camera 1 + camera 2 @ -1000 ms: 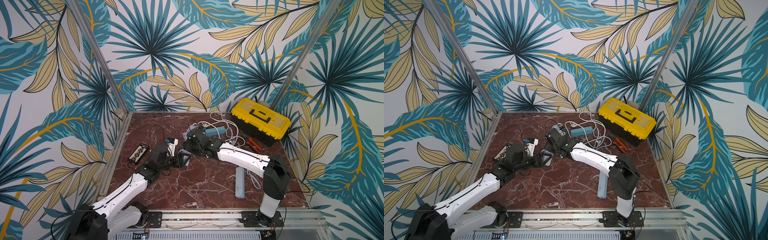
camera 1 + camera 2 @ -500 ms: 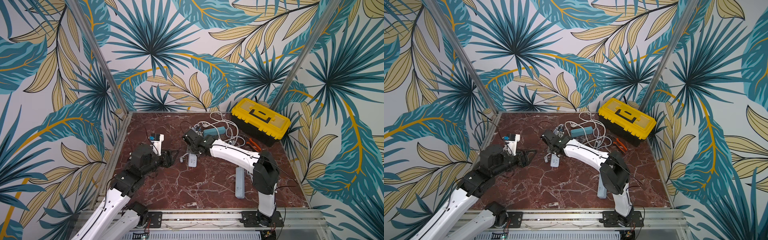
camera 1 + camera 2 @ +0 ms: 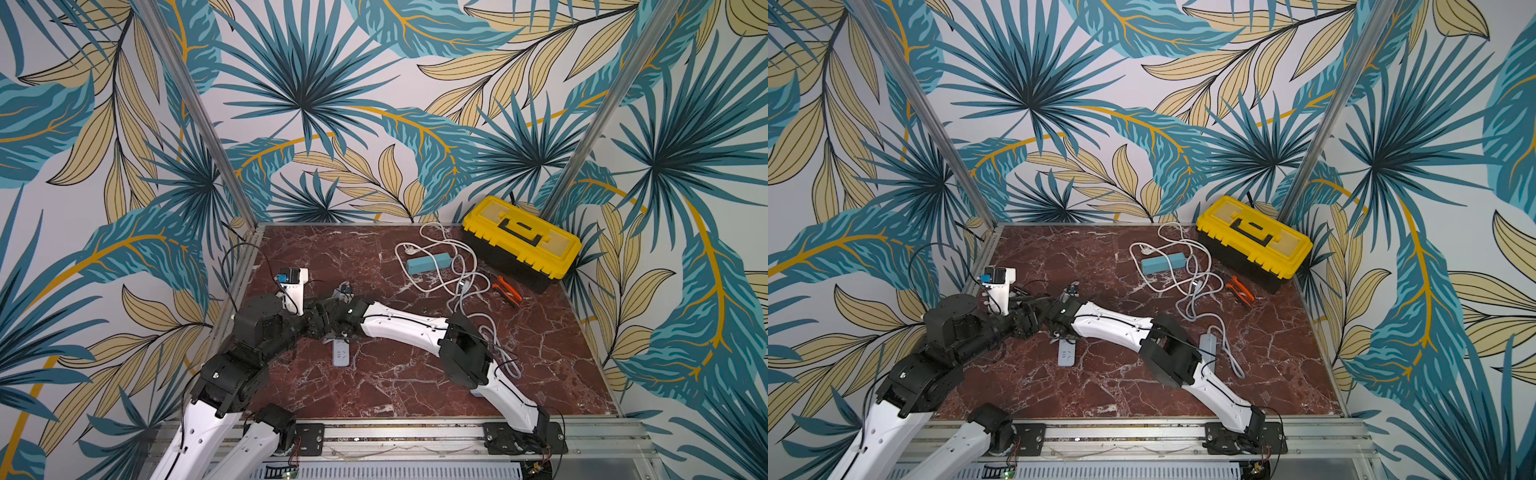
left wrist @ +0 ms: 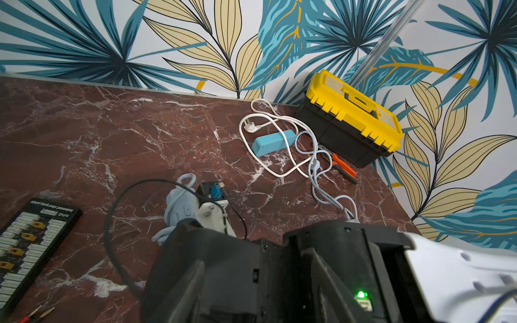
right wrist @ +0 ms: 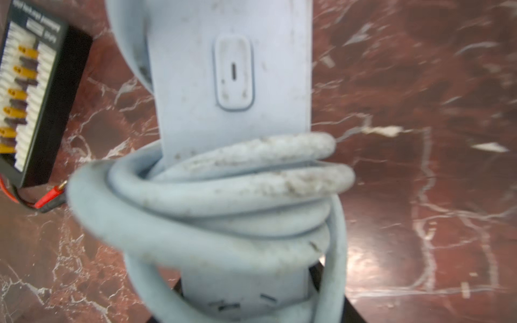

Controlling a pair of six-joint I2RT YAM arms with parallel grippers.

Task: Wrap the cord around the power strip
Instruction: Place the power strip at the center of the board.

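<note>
A pale blue-grey power strip (image 5: pixel 232 70) sits in my right gripper (image 5: pixel 249 302), which is shut on it. Its thick grey cord (image 5: pixel 223 181) runs around it in several turns just beyond the jaws. In both top views the strip's free end (image 3: pixel 341 353) (image 3: pixel 1066 353) pokes toward the front from the right gripper (image 3: pixel 338 334) (image 3: pixel 1064 334), low over the table's left half. My left gripper (image 3: pixel 318 322) (image 3: pixel 1027 320) (image 4: pixel 257 279) is right beside the right arm's black wrist. Its fingers stand apart, open, with nothing pale between them.
A teal power strip (image 3: pixel 428 264) lies in a white cord (image 3: pixel 415 282) at the back. A yellow toolbox (image 3: pixel 519 237) and orange pliers (image 3: pixel 506 291) sit back right. A loose grey cord (image 3: pixel 486 324) runs to another pale strip (image 3: pixel 1207 345). A black connector board (image 4: pixel 28 237) lies left.
My right gripper has carried the power strip left and toward the front. The left arm pulled back to the left, and its gripper now sits close against the right wrist.
</note>
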